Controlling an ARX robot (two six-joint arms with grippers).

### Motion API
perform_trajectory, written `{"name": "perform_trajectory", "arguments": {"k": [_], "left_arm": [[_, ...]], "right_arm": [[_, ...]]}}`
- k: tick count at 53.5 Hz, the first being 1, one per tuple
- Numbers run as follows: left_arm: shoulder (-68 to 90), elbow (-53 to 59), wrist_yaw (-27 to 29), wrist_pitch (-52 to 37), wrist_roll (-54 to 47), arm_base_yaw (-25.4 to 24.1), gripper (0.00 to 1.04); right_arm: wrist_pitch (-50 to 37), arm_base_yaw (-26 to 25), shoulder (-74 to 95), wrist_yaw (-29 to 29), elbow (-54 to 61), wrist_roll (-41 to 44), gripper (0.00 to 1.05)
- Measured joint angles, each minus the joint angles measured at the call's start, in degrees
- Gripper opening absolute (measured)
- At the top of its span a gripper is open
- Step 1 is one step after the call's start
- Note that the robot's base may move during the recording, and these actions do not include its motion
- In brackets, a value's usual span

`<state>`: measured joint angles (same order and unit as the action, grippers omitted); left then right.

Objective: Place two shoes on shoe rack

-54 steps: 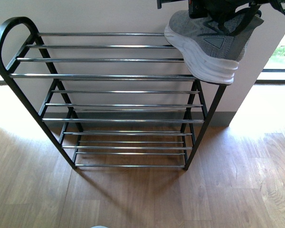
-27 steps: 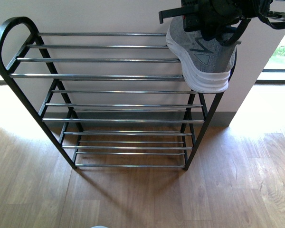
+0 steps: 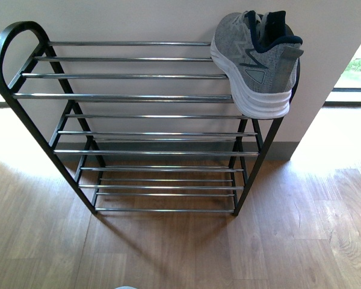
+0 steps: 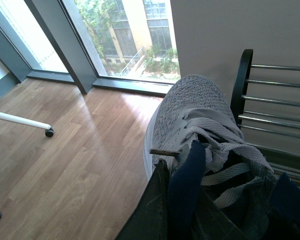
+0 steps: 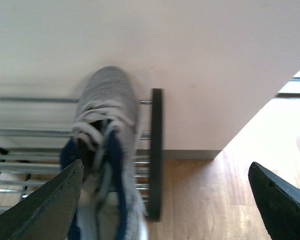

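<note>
One grey sneaker (image 3: 256,60) sits on the top shelf of the shoe rack (image 3: 132,96). In the front view it is at the upper right of the picture, at the right end of the shiny bars. Its long way runs from front to back. The toe points at the wall (image 3: 138,18), and the heel with its thick white sole points back at the camera. The heel end sticks out a little past the front bar. No gripper touches this shoe.

The right gripper (image 5: 165,167) is wide open and holds nothing. In the right wrist view its two dark fingers show in the lower left and lower right corners, with the shoe on the rack between them, blurry.

In the left wrist view, a second sneaker (image 4: 190,105) fills the lower middle of the picture. The left gripper (image 4: 175,220) looks clamped on it by the dark blue collar. Only one dark finger shows clearly. This shoe's toe points away from the camera, toward the window (image 4: 125,35). It hangs over the wood floor (image 4: 65,165), just beside the black end frame of the rack.
</note>
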<state>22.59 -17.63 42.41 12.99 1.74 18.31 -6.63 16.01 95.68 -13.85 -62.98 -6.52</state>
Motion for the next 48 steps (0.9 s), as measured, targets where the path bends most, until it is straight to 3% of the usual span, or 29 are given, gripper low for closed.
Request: {"name": "perform_trajectory", "arguments": {"k": [3, 8, 16, 23, 32, 48], "left_arm": [[0.0, 0.0, 0.0, 0.0, 0.0, 0.0, 0.02], [0.0, 0.0, 0.0, 0.0, 0.0, 0.0, 0.02], [0.0, 0.0, 0.0, 0.0, 0.0, 0.0, 0.02], [0.0, 0.0, 0.0, 0.0, 0.0, 0.0, 0.02], [0.0, 0.0, 0.0, 0.0, 0.0, 0.0, 0.02], [0.0, 0.0, 0.0, 0.0, 0.0, 0.0, 0.02]], "right_arm": [[-0.6, -1.4, -2.4, -0.9, 0.8, 0.4, 0.95], [-23.6, -2.3, -4.2, 0.4, 10.6, 3.8, 0.79], [-39.9, -3.7, -7.6, 2.8, 23.4, 5.2, 0.58], [-44.1, -6.2, -13.9, 4.1, 31.5, 5.9, 0.37], [-45.9, -8.6, -21.2, 6.9, 41.8, 6.1, 0.02], [-44.7, -11.5, -32.8, 9.6, 52.0, 6.4, 0.01]]}}
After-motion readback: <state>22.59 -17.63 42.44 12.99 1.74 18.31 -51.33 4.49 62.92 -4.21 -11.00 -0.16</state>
